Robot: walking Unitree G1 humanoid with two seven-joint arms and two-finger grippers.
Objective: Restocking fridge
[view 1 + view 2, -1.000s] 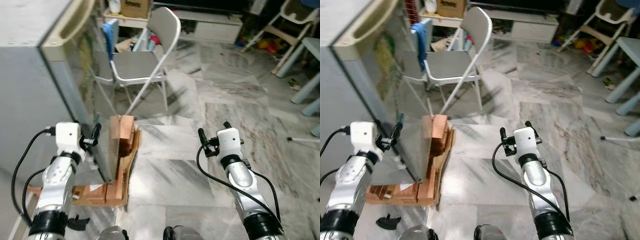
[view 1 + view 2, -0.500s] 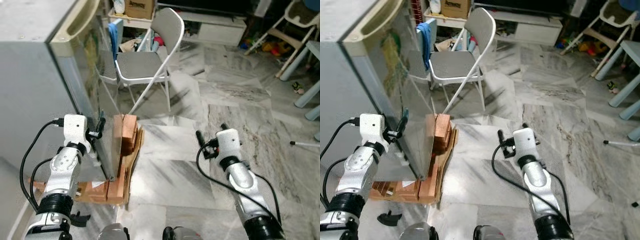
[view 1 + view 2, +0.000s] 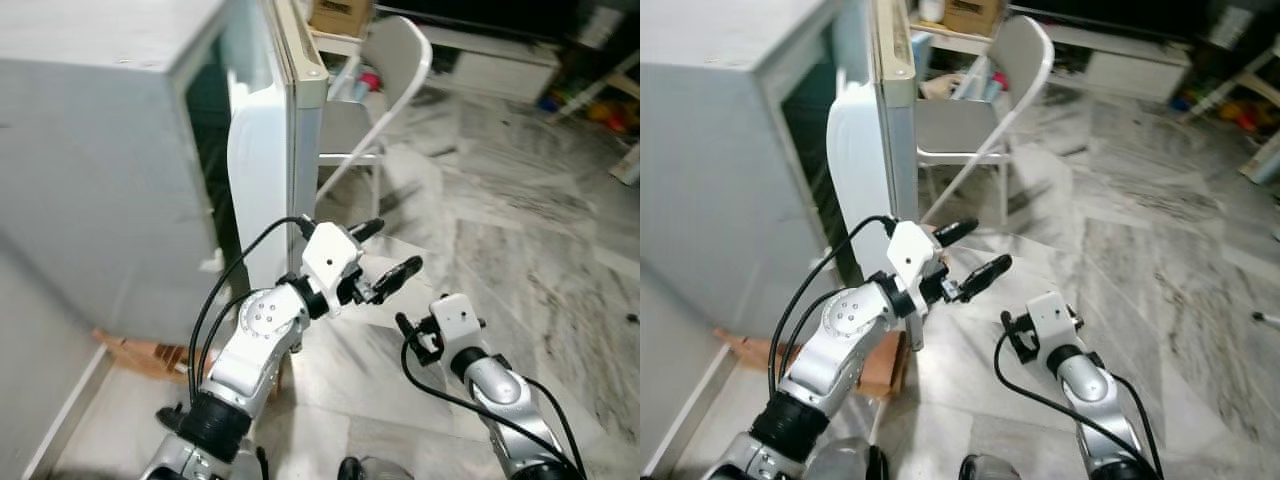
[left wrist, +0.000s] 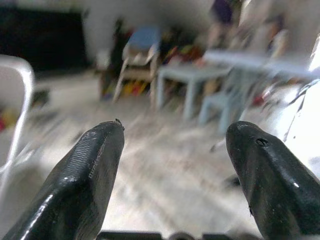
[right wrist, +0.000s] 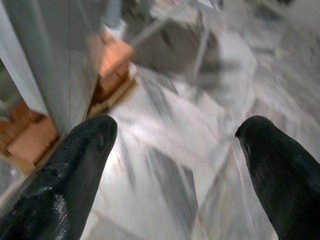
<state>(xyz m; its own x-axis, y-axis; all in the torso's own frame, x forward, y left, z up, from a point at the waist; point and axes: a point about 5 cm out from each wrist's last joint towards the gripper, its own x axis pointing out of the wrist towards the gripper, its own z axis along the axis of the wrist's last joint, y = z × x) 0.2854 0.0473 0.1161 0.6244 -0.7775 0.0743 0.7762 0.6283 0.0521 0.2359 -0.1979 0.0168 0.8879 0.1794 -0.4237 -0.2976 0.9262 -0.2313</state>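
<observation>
Left eye view, fridge (image 3: 110,150) door (image 3: 290,130) swung open, left gripper (image 3: 385,255) just past its edge, fingers spread (nothing held), right gripper (image 3: 410,335) low, open too.

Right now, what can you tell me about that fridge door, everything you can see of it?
The pale cream fridge door stands swung open, seen edge-on, so its thin side faces the camera. Its white moulded plastic inner lining bulges toward the dark opening of the grey fridge cabinet. The door hangs upright, with a brown wooden pallet below its lower end. The left pincer is open beside the door's edge, apparently not touching it. A grey folding chair stands behind it.
</observation>
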